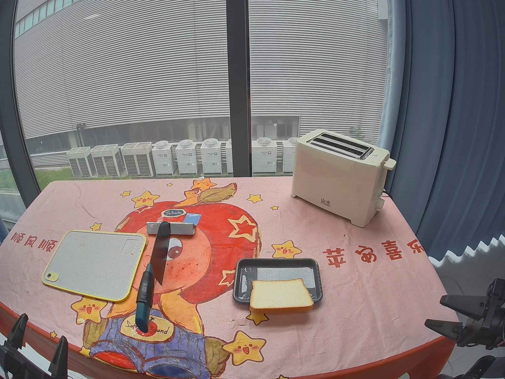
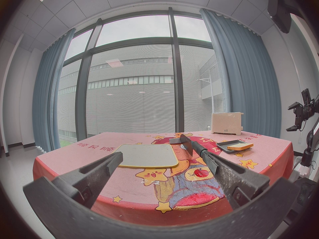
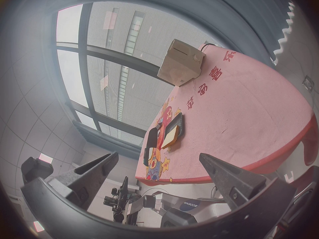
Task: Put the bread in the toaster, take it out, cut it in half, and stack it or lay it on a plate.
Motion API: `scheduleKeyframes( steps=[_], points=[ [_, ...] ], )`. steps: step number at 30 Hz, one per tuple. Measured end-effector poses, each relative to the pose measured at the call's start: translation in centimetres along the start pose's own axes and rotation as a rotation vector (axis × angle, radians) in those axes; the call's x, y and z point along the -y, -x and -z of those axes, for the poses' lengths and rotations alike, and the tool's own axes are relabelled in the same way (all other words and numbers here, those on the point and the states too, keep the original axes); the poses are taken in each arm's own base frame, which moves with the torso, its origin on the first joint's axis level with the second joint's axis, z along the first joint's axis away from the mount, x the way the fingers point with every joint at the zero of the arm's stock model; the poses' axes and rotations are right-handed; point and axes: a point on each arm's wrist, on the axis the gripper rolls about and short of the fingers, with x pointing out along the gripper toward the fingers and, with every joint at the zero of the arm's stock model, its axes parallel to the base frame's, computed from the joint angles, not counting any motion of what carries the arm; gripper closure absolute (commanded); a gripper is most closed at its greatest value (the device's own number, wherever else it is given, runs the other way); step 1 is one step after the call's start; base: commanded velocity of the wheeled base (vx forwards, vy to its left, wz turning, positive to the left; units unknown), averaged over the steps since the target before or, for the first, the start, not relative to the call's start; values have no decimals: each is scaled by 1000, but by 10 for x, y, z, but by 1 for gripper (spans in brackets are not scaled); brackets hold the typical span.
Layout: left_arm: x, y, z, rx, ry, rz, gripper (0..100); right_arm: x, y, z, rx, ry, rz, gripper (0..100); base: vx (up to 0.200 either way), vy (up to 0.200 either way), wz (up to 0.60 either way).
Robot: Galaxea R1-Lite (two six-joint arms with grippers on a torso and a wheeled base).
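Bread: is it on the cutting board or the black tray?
The black tray, right of the knife; the bread lies over its near edge. The grey, yellow-rimmed cutting board holds nothing.

The left end effector point(image 2: 161, 156) and right end effector point(image 3: 158, 156) are each built from two dark grey, matte, wedge-shaped fingers point(image 2: 89, 181), tapered toward the tips and fastened by a round screw point(image 2: 237, 194) to a curved black bracket point(image 2: 159, 226).

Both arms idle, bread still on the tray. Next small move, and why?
Probably bring the right gripper forward over the table toward the bread slice. Its jaws stand open and empty beyond the table's near right edge. The slice lies across the near rim of the black tray, and the toaster, with no bread in its slots, stands on that same side.
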Motion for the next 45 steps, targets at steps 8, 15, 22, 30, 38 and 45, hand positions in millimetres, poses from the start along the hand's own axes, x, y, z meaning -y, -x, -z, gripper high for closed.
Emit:
scheduleKeyframes(
  steps=[8,15,22,30,38,45],
  points=[
    [0,0,0,0,0,0,0,0,-12,-2,-79,-12,19,0,0,0,0],
    [0,0,0,0,0,0,0,-4,-21,-5,-129,-19,31,0,0,0,0],
    [0,0,0,0,0,0,0,-7,-28,-7,-154,-13,23,0,0,0,0],
    [0,0,0,0,0,0,0,-9,-39,-11,-170,-4,12,0,0,0,0],
    [0,0,0,0,0,0,0,-7,-49,-10,-215,-16,38,0,0,0,0],
    [0,0,0,0,0,0,0,-6,-53,-9,-245,-21,51,0,0,0,0]
  ],
)
